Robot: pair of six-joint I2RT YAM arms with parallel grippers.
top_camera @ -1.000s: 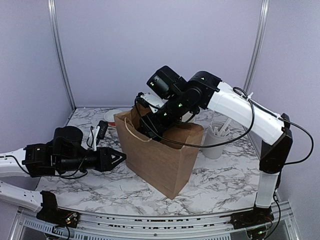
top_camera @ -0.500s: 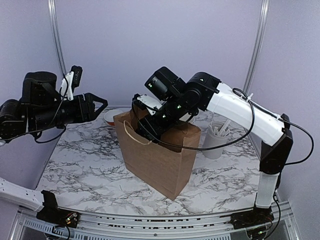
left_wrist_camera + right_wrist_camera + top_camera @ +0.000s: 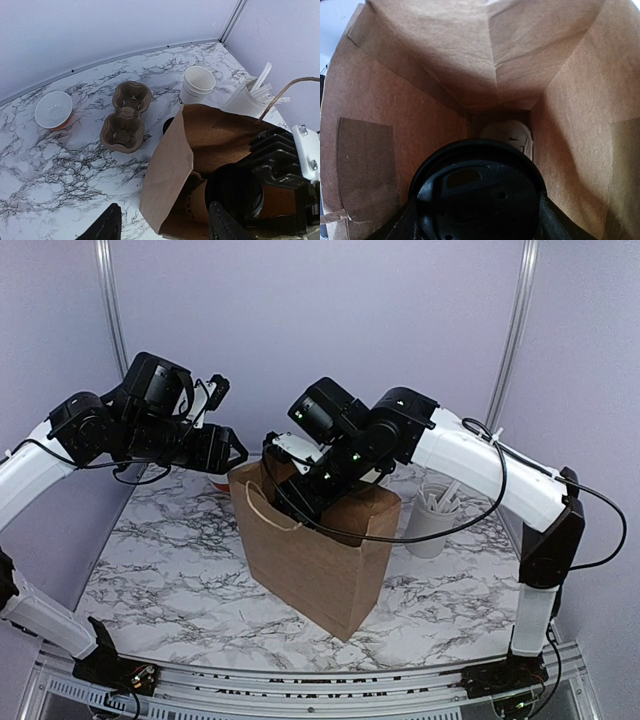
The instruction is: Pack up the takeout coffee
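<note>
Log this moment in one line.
right gripper: shut on coffee, inside bag | left gripper: open, empty, raised beside bag | coffee: not yet released

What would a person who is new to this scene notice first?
A brown bag stands open in the middle of the table, and the right arm reaches down into it, jaws around the black-lidded coffee. The left arm hangs raised at the back left, jaws open and empty. A pulp carrier lies behind the bag.
</note>
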